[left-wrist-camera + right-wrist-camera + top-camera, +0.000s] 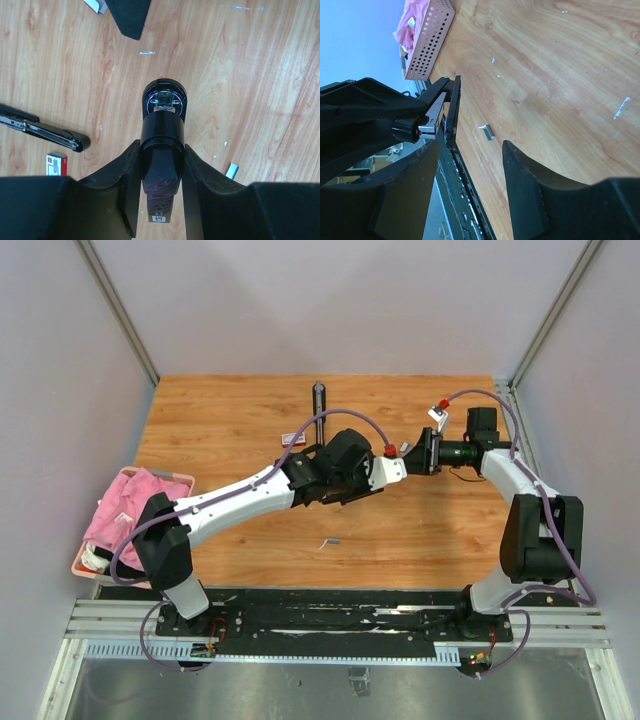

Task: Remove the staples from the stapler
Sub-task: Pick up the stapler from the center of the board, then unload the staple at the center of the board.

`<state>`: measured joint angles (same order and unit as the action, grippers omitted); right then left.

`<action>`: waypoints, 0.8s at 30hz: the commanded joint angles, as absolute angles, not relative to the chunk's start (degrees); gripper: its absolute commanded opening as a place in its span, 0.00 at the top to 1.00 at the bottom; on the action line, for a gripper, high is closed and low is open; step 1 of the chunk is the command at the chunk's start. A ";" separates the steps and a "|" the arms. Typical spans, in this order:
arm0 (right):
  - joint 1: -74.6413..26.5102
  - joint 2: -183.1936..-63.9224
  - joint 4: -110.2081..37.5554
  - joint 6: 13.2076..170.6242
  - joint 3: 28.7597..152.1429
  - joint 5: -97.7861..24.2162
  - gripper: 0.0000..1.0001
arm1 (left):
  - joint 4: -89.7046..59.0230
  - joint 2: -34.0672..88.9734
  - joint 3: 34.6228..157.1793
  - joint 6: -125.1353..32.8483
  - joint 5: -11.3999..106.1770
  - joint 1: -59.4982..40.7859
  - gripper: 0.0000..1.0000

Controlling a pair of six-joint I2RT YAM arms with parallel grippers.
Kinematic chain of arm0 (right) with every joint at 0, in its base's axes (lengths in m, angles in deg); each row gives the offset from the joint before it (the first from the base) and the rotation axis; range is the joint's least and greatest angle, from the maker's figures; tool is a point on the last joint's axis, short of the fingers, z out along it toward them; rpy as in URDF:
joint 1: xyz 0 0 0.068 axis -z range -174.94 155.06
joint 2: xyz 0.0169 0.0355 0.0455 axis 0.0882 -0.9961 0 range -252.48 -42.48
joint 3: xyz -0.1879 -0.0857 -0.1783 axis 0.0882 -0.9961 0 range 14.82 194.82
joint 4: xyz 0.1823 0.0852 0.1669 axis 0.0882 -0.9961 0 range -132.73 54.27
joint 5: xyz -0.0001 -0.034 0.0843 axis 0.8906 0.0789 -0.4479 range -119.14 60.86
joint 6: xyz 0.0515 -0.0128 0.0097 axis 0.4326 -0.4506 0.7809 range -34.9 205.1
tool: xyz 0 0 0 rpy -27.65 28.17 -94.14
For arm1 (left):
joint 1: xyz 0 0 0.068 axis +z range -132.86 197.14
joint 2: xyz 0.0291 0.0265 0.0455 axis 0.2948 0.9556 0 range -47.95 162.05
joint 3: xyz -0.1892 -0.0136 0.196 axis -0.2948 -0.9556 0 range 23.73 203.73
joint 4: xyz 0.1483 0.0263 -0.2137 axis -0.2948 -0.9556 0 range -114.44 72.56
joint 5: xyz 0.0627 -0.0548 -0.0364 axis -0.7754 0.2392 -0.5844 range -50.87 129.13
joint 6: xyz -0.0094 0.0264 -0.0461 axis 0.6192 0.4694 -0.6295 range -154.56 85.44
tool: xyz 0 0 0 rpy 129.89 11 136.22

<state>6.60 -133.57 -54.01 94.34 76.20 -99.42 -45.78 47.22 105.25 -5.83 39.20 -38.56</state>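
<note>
We see the L gripper (161,155) clamped on the stapler (163,125). Its long axis points twd the R gripper (472,150), which stands wide apart, near the free end.

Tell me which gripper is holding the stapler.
The left gripper: it is clamped on the black stapler. The right gripper is open and holds nothing.

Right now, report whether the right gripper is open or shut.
Open. The right gripper has its fingers wide apart, holding nothing; the wooden table shows through the gap.
</note>
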 commanded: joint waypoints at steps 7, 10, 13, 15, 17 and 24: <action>2.55 -132.69 -47.07 99.66 72.87 -102.16 0.48 | -41.67 48.24 107.14 -7.67 36.99 -39.10 1.00; 1.57 -133.19 -47.38 98.79 72.65 -101.44 0.49 | -41.19 47.94 106.56 -7.67 36.60 -39.11 1.00; 0.63 -133.95 -47.46 98.30 72.22 -100.62 0.51 | -41.09 47.87 106.59 -7.79 36.60 -39.11 1.00; -0.22 -134.57 -47.82 97.85 72.25 -100.08 0.52 | -41.09 47.98 106.82 -7.92 36.65 -39.11 1.00; -1.11 -135.19 -48.89 96.75 72.68 -99.71 0.53 | -41.24 48.05 107.10 -8.06 36.62 -39.11 1.00; -2.59 -137.00 -52.09 93.64 74.19 -98.38 0.58 | -41.11 47.72 106.97 -8.12 36.52 -39.11 1.00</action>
